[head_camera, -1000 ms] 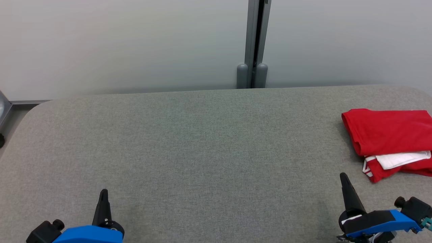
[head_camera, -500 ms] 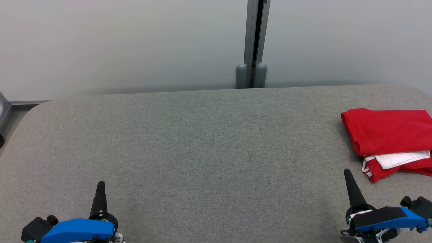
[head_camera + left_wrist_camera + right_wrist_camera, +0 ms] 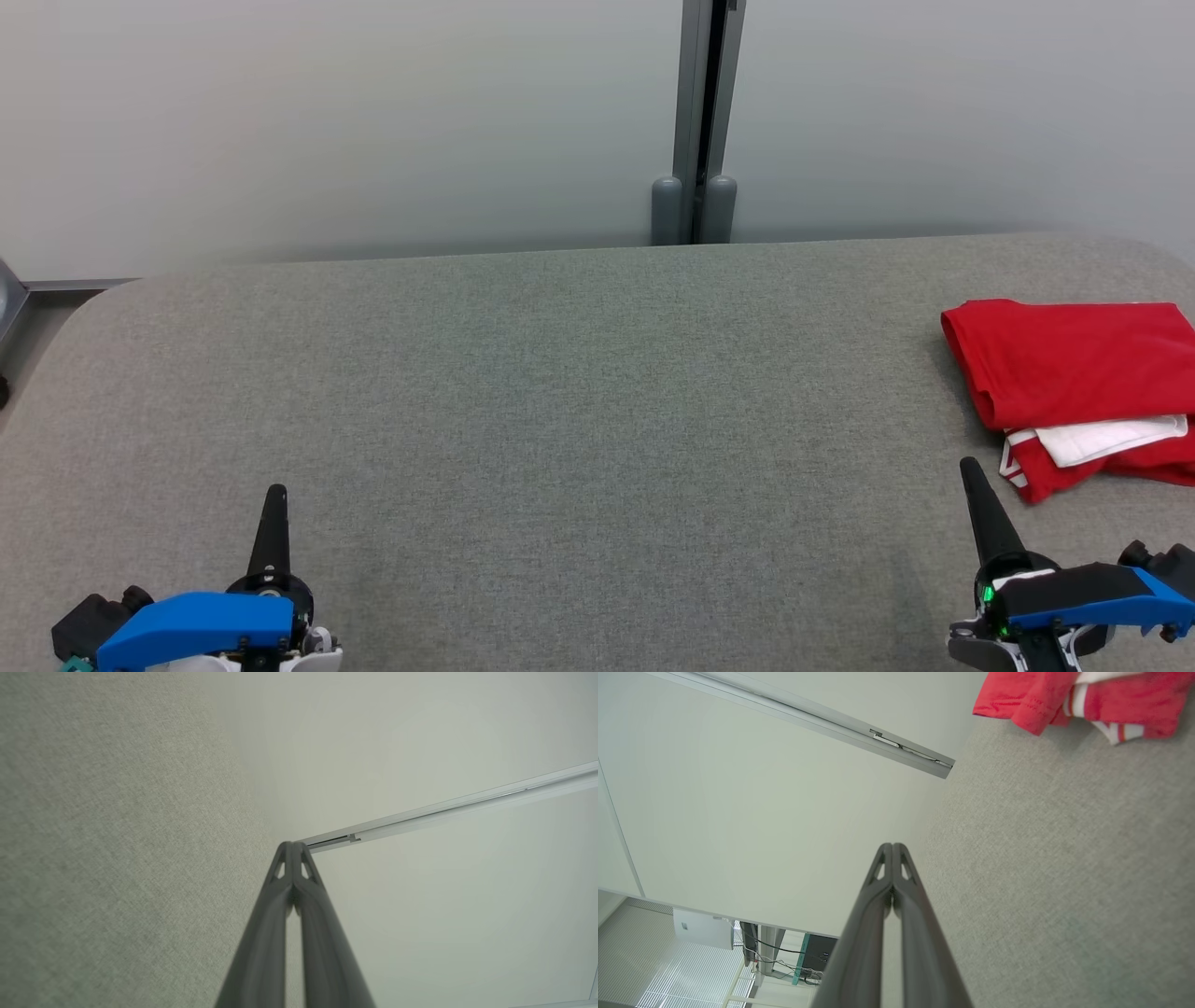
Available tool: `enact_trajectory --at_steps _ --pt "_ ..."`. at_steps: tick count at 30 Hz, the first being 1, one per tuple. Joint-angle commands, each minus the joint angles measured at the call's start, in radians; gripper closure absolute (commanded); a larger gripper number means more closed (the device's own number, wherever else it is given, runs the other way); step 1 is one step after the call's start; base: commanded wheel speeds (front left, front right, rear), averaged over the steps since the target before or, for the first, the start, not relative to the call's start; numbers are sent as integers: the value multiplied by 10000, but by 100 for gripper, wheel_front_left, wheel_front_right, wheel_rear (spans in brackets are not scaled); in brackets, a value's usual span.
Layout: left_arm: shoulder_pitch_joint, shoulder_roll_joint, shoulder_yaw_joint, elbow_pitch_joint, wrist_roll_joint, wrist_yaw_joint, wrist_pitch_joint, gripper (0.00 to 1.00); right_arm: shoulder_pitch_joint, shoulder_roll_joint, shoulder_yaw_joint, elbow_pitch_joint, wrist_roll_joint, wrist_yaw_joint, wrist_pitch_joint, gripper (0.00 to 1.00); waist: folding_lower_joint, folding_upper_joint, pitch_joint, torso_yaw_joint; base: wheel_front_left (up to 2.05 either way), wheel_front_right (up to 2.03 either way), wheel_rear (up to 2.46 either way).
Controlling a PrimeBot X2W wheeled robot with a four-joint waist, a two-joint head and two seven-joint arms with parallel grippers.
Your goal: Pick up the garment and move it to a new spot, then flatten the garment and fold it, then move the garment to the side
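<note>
garment (image 3: 1074,369) lies folded just beyond the closed, empty jaws of our right gripper (image 3: 969,469); left gripper (image 3: 275,495), closed too, has barely shifted alongside it, so we judge the task finished.

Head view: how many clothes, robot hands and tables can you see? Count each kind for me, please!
Red garment: 1
Robot hands: 2, the left hand and the right hand
Grey table: 1
Total: 4
</note>
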Motion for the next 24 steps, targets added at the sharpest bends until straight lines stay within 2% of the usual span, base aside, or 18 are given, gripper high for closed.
enact_trajectory --at_steps 1,24 --pt "-234 2 104 -127 -243 -66 64 100 -218 -61 -68 -120 292 0 78 100 0 0 0 -3 0 0 0" --pt "-497 -17 360 -271 -1992 -149 565 100 -299 -50 -350 -272 2166 0 601 100 -1 0 -3 -43 0 0 0"
